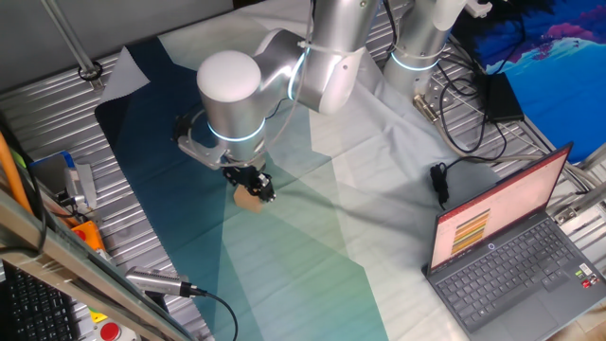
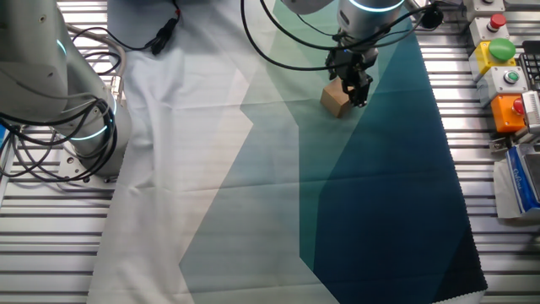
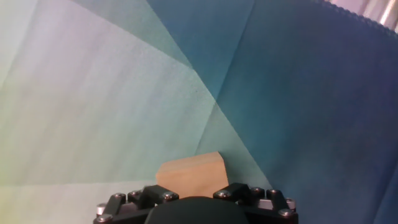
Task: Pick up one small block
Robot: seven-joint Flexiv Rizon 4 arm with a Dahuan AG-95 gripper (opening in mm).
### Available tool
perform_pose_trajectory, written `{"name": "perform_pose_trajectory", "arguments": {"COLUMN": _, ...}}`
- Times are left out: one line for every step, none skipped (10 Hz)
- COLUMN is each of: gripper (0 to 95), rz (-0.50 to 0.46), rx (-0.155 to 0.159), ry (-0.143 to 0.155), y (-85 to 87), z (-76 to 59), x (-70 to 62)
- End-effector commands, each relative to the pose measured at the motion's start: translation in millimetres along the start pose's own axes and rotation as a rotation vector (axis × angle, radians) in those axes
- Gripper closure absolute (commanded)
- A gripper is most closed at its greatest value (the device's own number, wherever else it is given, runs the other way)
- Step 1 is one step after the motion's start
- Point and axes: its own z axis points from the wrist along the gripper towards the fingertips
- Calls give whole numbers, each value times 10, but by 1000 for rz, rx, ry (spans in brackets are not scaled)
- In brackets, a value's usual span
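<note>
One fixed view showed the tool (image 1: 254,182) down low over the tabletop (image 1: 312,256), which was covered by a cloth of pale, green and dark blue panels. The small block (image 1: 248,198) sat on a green panel directly under the black fingers, touching or nearly touching them, with its lower edge peeking out beneath. From here it could not be told whether the fingers bracketed the block or merely stood beside it.

The other fixed view showed the small block (image 2: 336,100) resting on the cloth, its tan faces clear on the side away from the tool (image 2: 356,84). The fingers came down against the block's far side and top corner. The block looked turned at an angle to the fingers, so a good grasp would call for squaring the fingers to two opposite flat faces, not to corners.

The hand view showed the small block (image 3: 191,175) centred just ahead of the tool's body, one corner pointing away. The fingertips were visible here, standing apart, so the tool was open, but whether it was already gripping the block could not be told. Judged from this, the step was the closing: close slowly, keep the block centred, and lift only once it was firmly pinched.
</note>
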Motion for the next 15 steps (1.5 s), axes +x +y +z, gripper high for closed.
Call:
{"name": "perform_pose_trajectory", "arguments": {"gripper": 190, "rz": -26, "rx": 14, "ry": -2, "y": 15, "z": 66, "x": 23}}
{"name": "perform_pose_trajectory", "arguments": {"gripper": 190, "rz": -26, "rx": 14, "ry": -2, "y": 15, "z": 66, "x": 23}}
{"name": "perform_pose_trajectory", "arguments": {"gripper": 190, "rz": -20, "rx": 16, "ry": -3, "y": 18, "z": 80, "x": 25}}
{"name": "perform_pose_trajectory", "arguments": {"gripper": 570, "rz": -5, "rx": 18, "ry": -2, "y": 16, "z": 77, "x": 25}}
{"name": "perform_pose_trajectory", "arguments": {"gripper": 570, "rz": 3, "rx": 19, "ry": 0, "y": 14, "z": 74, "x": 24}}
{"name": "perform_pose_trajectory", "arguments": {"gripper": 760, "rz": 12, "rx": 22, "ry": 4, "y": 11, "z": 66, "x": 23}}
{"name": "perform_pose_trajectory", "arguments": {"gripper": 950, "rz": 12, "rx": 20, "ry": 4, "y": 10, "z": 61, "x": 22}}
{"name": "perform_pose_trajectory", "arguments": {"gripper": 950, "rz": 17, "rx": 18, "ry": 2, "y": 8, "z": 57, "x": 21}}
{"name": "perform_pose_trajectory", "arguments": {"gripper": 950, "rz": 17, "rx": 18, "ry": 2, "y": 8, "z": 57, "x": 21}}
{"name": "perform_pose_trajectory", "arguments": {"gripper": 950, "rz": 19, "rx": 18, "ry": 2, "y": 8, "z": 57, "x": 21}}
{"name": "perform_pose_trajectory", "arguments": {"gripper": 950, "rz": 20, "rx": 18, "ry": 2, "y": 6, "z": 53, "x": 21}}
{"name": "perform_pose_trajectory", "arguments": {"gripper": 950, "rz": 27, "rx": 16, "ry": 6, "y": -4, "z": 21, "x": 14}}
{"name": "perform_pose_trajectory", "arguments": {"gripper": 950, "rz": 31, "rx": 15, "ry": 15, "y": -15, "z": -23, "x": 7}}
{"name": "perform_pose_trajectory", "arguments": {"gripper": 950, "rz": 31, "rx": 15, "ry": 15, "y": -15, "z": -23, "x": 7}}
{"name": "perform_pose_trajectory", "arguments": {"gripper": 950, "rz": 37, "rx": 16, "ry": 21, "y": -32, "z": -86, "x": -3}}
